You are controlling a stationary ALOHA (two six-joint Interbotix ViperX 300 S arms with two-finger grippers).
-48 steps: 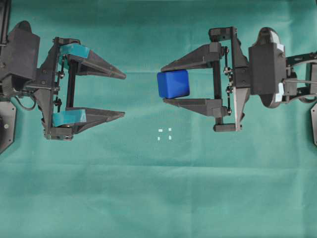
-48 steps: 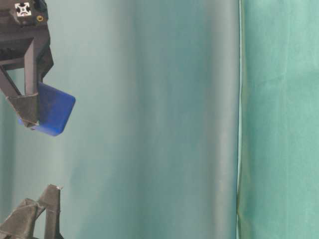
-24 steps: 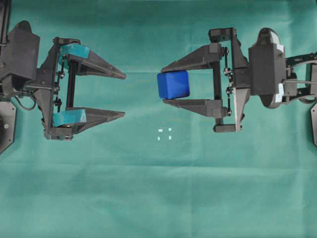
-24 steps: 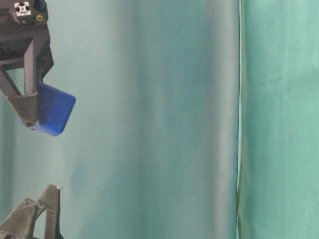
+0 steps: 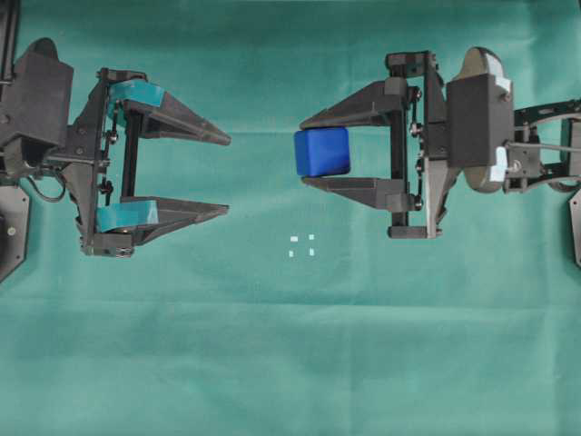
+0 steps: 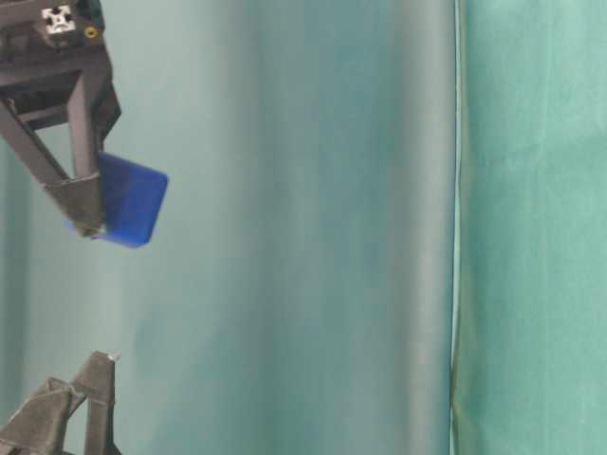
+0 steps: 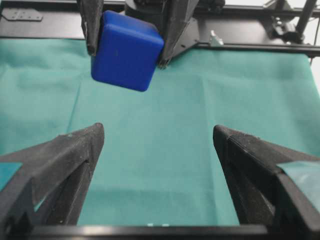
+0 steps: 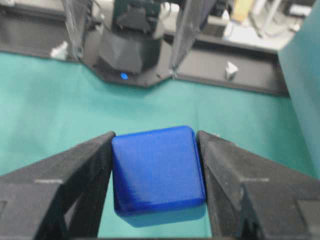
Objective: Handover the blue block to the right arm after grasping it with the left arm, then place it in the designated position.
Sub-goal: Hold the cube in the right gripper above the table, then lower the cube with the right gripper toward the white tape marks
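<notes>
While my right end effector pinches the blue block by its fingertips above the table and the left end effector gapes empty, I fear a tilted drop missing the designated position.

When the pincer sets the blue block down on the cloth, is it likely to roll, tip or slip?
The blue block probably will not roll: its faces look flat and only the edges are rounded. It seems stiff, since the right pincer squeezes it with no visible dent. It hangs tilted in the table-level view, so it may rock before settling. Its smooth surface could slide a little.
</notes>
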